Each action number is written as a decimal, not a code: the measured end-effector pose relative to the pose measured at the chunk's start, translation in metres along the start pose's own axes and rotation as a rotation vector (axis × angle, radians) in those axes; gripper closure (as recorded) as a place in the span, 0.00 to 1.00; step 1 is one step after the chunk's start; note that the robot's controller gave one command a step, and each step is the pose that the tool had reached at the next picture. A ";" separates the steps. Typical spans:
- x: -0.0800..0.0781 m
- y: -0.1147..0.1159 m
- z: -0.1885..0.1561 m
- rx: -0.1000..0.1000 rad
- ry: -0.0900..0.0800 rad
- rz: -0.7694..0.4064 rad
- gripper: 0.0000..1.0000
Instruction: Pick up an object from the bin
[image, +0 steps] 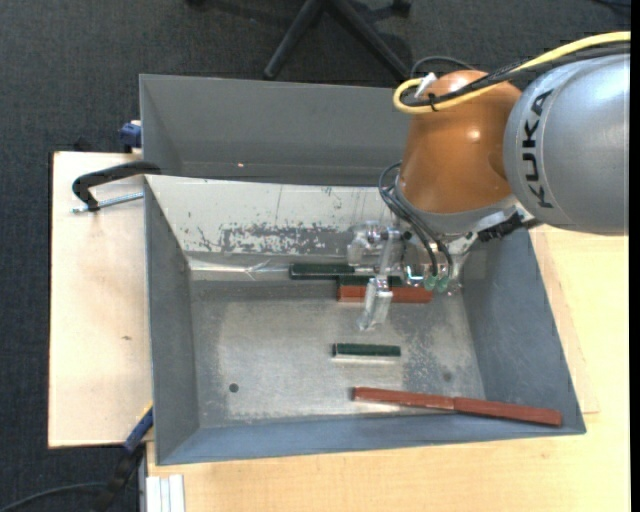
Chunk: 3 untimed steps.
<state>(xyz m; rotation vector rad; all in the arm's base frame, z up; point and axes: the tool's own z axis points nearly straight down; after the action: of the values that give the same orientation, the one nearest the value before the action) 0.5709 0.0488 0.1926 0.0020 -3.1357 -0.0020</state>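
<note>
My gripper hangs below the orange wrist cover over the right middle of the bin. Its tip stands just in front of a short orange-red block that lies partly behind it. A long dark green bar lies to the left of that block, near the back wall. A shorter dark green bar lies flat on the floor a little in front of the gripper's tip. I see nothing held in the gripper.
A long red-brown stick lies along the bin's front wall at the right. The arm and its cables reach in from the upper right, over the bin's right wall.
</note>
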 end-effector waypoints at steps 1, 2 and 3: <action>0.049 -0.036 0.126 0.000 0.001 0.044 0.00; 0.053 -0.038 0.090 -0.001 -0.013 0.070 0.00; 0.065 -0.029 0.088 -0.001 -0.006 0.233 0.00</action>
<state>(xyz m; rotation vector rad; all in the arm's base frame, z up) 0.5051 0.0197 0.1050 -0.3634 -3.1201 -0.0031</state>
